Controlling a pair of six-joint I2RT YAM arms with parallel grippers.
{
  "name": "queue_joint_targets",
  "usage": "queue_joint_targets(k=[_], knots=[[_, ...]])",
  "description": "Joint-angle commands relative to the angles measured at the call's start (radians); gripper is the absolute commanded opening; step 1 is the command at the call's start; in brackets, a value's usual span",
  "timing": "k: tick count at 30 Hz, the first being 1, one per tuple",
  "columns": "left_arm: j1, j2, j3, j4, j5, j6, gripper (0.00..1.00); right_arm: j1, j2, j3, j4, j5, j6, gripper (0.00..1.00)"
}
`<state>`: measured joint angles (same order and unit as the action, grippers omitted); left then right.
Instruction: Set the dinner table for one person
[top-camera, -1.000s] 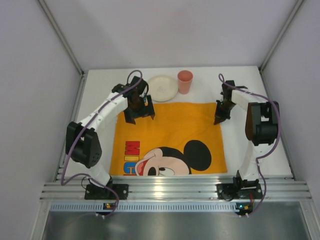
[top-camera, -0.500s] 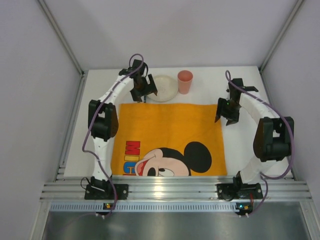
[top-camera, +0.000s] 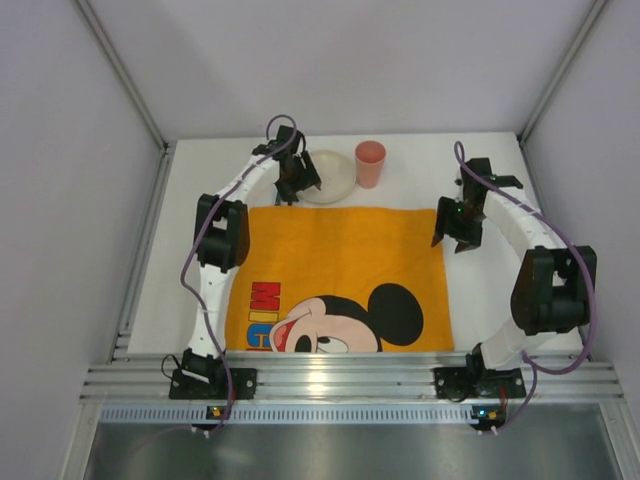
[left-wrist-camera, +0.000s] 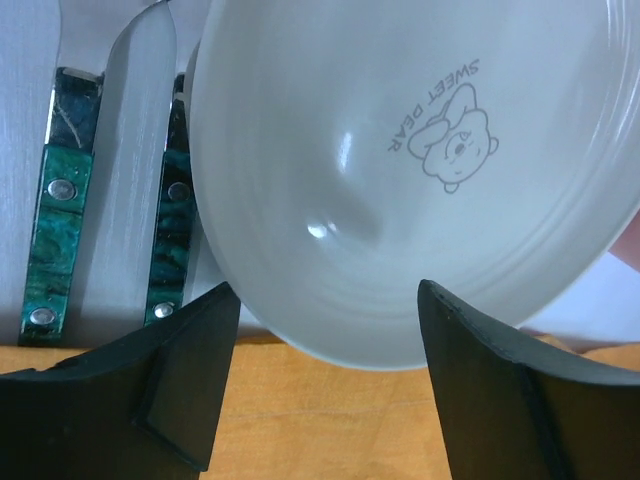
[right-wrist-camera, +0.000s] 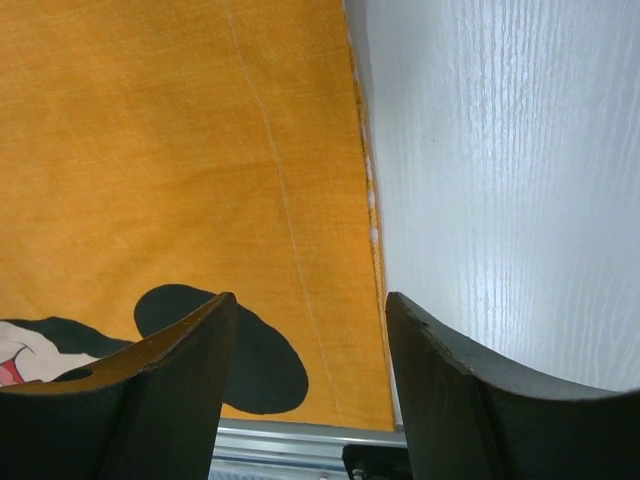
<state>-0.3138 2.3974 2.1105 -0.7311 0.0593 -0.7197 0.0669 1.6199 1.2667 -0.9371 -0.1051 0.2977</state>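
Note:
The dinner table (top-camera: 500, 290) is a white top with an orange Mickey Mouse placemat (top-camera: 340, 270) spread on it. Beyond the mat's far edge lie a white plate (top-camera: 330, 176) and a pink cup (top-camera: 370, 163). My left gripper (top-camera: 298, 186) is at the plate's left near side. In the left wrist view it (left-wrist-camera: 325, 288) is open, and the plate's (left-wrist-camera: 400, 170) near rim lies between its fingers. My right gripper (top-camera: 452, 235) hangs open over the mat's far right corner. In the right wrist view it (right-wrist-camera: 307, 300) holds nothing, and the mat's edge (right-wrist-camera: 365, 190) runs beneath it.
Two utensils with green handles (left-wrist-camera: 60, 210) (left-wrist-camera: 170, 215) lie side by side just left of the plate. Grey walls close in the table on three sides. A metal rail (top-camera: 340, 380) carrying the arm bases runs along the near edge.
My left arm swung from the mat's far left corner out to the plate, and its jaws narrowed. My right gripper opened, let go of the mat's far right corner and lifted slightly.

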Motion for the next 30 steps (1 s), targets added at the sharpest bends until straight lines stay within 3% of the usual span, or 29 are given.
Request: queue_joint_targets(k=[1,4,5,7,13,20,24,28,30], knots=[[0.002,0.026,0.039,0.065,-0.021,-0.027,0.75,-0.01,-0.043,-0.018,-0.011,0.015,-0.02,0.62],[0.002,0.049,0.046,0.108,-0.001,-0.03,0.35,-0.009,-0.041,-0.029,-0.009,0.013,-0.022,0.61],[0.002,0.063,0.054,0.11,0.002,-0.032,0.16,-0.009,-0.04,-0.029,-0.008,0.012,-0.022,0.61],[0.004,0.074,0.088,0.11,0.014,-0.034,0.01,-0.009,-0.037,-0.027,-0.009,0.01,-0.022,0.61],[0.008,0.003,0.095,0.116,0.013,0.005,0.0,-0.001,-0.054,0.036,0.006,-0.028,-0.019,0.61],[0.024,-0.271,-0.03,0.119,0.003,0.095,0.0,0.008,-0.088,0.236,0.119,-0.113,0.029,0.62],[0.024,-0.437,-0.165,0.16,0.051,0.166,0.0,0.013,-0.002,0.396,0.139,-0.062,0.043,0.62],[0.024,-0.555,-0.228,0.076,0.151,0.229,0.0,0.019,0.139,0.604,0.081,0.04,0.029,0.62],[0.009,-0.602,-0.343,0.056,0.209,0.256,0.0,0.017,0.225,0.657,0.06,0.068,0.035,0.62]])
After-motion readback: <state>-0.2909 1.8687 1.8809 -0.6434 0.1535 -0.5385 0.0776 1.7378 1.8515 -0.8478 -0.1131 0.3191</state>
